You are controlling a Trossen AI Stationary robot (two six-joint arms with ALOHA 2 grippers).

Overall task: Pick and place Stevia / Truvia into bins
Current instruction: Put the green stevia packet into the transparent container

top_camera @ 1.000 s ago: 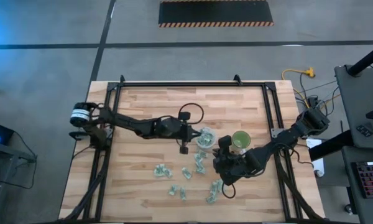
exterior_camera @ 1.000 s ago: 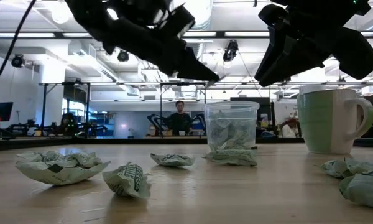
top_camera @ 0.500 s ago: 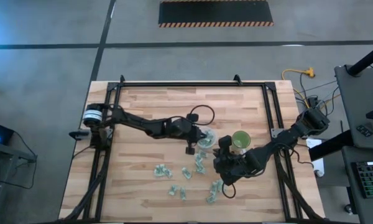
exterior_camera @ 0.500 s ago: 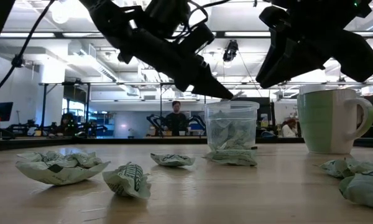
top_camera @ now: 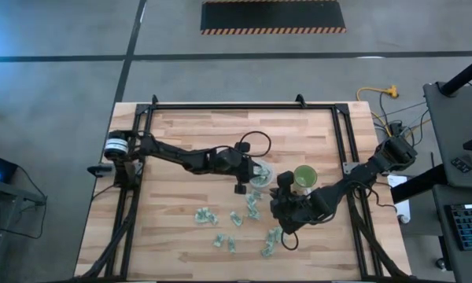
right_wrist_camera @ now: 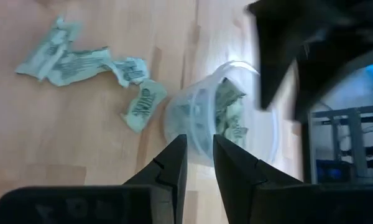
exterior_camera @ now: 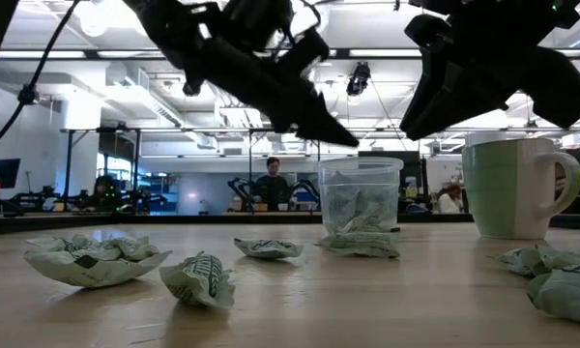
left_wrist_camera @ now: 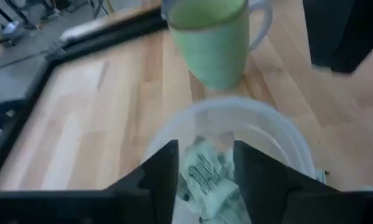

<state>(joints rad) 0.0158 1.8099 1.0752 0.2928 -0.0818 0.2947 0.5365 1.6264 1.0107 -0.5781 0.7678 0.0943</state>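
Now our left gripper [left_wrist_camera: 202, 174] hangs over the clear cup [top_camera: 260, 174] with its fingers parted and nothing held; half a second ago it was pinched shut there. Sachets [left_wrist_camera: 205, 177] lie inside. Our right gripper [right_wrist_camera: 199, 165], slightly parted and empty, hovers beside the green cup [top_camera: 304, 177], unmoved.

Left gripper [exterior_camera: 343, 138] hovers at the clear cup's [exterior_camera: 360, 196] ten o'clock, green mug [exterior_camera: 515, 187] at three, crumpled sachets [exterior_camera: 197, 278] scattered across the table [exterior_camera: 367, 300].
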